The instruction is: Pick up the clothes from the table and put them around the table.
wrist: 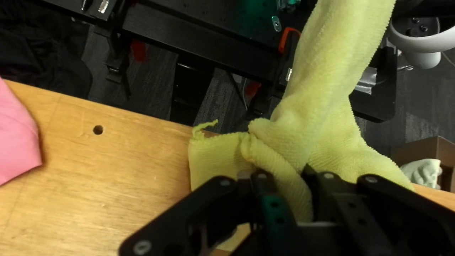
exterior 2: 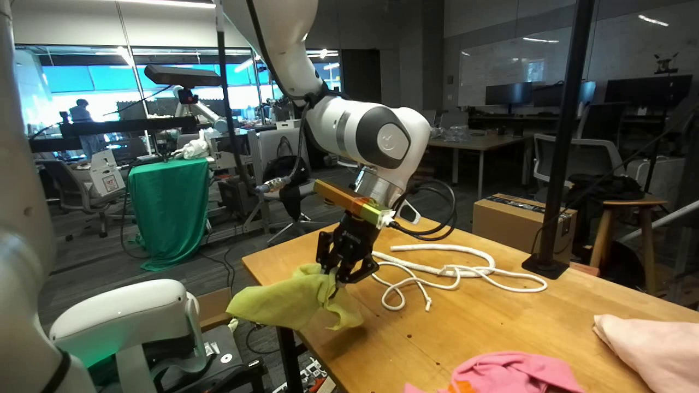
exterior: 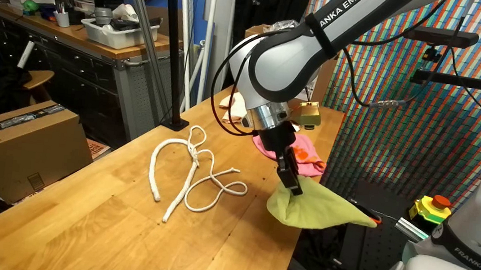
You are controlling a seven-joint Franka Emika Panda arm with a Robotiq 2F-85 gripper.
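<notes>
The yellow-green cloth (exterior: 322, 210) hangs at the edge of the table (exterior: 120, 239), one end reaching out past it, a bunched fold pinched between the jaws of the gripper (exterior 2: 334, 274). Whether its lowest folds touch the tabletop is hard to tell. The arm (exterior: 275, 71) slopes down over the table, bends at the wrist and aims the gripper downward at a tilt. The tips of the jaws are buried in fabric, and their near parts blur in the wrist view. Nearby on the table lies the pink-red cloth (exterior 2: 513, 374), cut off by the border of an exterior view and of the wrist view. Farther along is the cream-white cloth (exterior: 237, 107), partly behind the arm in an exterior view. "ANKA EMIKA" reads along the arm, a black strap (exterior: 322, 36) crossing just before it; the band (exterior: 471, 256) on the white robot base (exterior: 476, 234) reads "FRANKA EMIKA". Print on the cardboard box (exterior: 34, 157) is too small to read.
</notes>
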